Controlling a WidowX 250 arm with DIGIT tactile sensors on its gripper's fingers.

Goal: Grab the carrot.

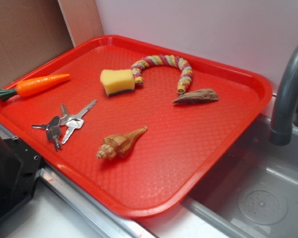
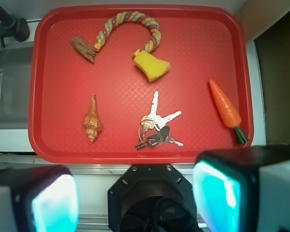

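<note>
The carrot (image 1: 39, 85) (image 2: 225, 108), glossy orange with a dark green stem end, lies on the red tray (image 1: 198, 148) (image 2: 53, 72) close to its left rim in the exterior view. In the wrist view it sits at the tray's right side, stem toward me. My gripper (image 2: 135, 195) hovers high above the near side of the tray, over the robot base, far from the carrot. Its two fingers (image 2: 217, 193) with cyan pads stand wide apart, nothing between them. The exterior view shows no gripper.
Also on the tray: a bunch of keys (image 1: 62, 124) (image 2: 157, 126), a tan spiral seashell (image 1: 120, 144) (image 2: 92, 123), a yellow sponge (image 1: 117, 82) (image 2: 152, 66), a braided rope (image 1: 164, 67) (image 2: 128, 25), a piece of bark (image 1: 196, 96) (image 2: 83, 49). A grey faucet (image 1: 288, 94) and sink (image 1: 258, 198) lie beside the tray.
</note>
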